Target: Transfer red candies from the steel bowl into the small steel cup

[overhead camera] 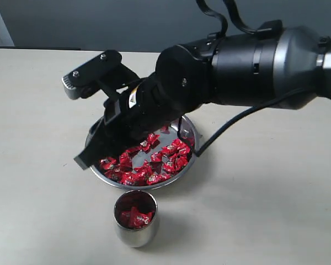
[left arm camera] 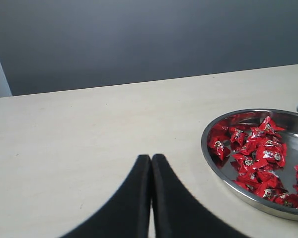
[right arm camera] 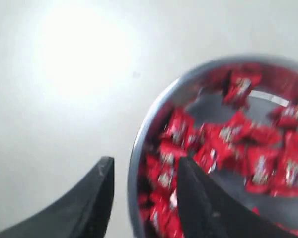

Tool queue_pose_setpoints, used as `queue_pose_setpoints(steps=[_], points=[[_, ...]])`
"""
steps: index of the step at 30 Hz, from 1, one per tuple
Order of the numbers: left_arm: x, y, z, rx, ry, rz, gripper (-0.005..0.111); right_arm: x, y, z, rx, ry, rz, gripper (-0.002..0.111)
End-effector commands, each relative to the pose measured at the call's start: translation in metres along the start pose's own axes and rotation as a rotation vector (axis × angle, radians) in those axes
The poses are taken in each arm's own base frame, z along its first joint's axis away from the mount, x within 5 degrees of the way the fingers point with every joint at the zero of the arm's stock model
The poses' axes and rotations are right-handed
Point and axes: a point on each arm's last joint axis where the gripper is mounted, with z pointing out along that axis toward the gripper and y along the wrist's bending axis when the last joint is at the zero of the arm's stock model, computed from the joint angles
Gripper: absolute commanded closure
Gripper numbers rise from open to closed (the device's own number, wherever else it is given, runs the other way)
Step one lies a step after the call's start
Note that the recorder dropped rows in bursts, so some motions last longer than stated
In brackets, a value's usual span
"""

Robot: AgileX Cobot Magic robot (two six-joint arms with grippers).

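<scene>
The table (overhead camera: 38,110) offered open room around the steel bowl (overhead camera: 194,144). The right gripper (right arm camera: 145,168) hung open over the bowl's rim (a snag risk); the left gripper (left arm camera: 150,158) sat closed, empty. The small steel cup (overhead camera: 135,236) stood just beside the bowl. The red candies (overhead camera: 154,163) lay in both: light, crinkly, likely slippery, best pinched across one wrapper.

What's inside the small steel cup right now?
Several red candies lie in the small steel cup, their pile sitting below the rim. They cover the cup's bottom, so how many lie underneath cannot be seen.
</scene>
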Motion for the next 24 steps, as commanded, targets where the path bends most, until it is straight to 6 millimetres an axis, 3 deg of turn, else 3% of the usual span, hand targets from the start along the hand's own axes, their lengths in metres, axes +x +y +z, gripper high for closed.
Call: queue_pose_setpoints(steps=[1,10,15,24], points=[[0.001,0.0,0.0,0.002,-0.003,-0.005,0.106,-0.008,-0.013,0.029,0.052,-0.081,-0.002,0.068],[0.001,0.0,0.0,0.002,-0.003,-0.005,0.106,-0.021,-0.056,0.083,0.096,-0.06,0.068,0.068],[0.001,0.0,0.0,0.002,-0.003,-0.005,0.106,-0.016,-0.077,0.103,0.102,-0.005,0.108,0.068],[0.001,0.0,0.0,0.002,-0.003,-0.005,0.106,-0.003,-0.083,0.124,0.095,0.034,0.147,0.068]])
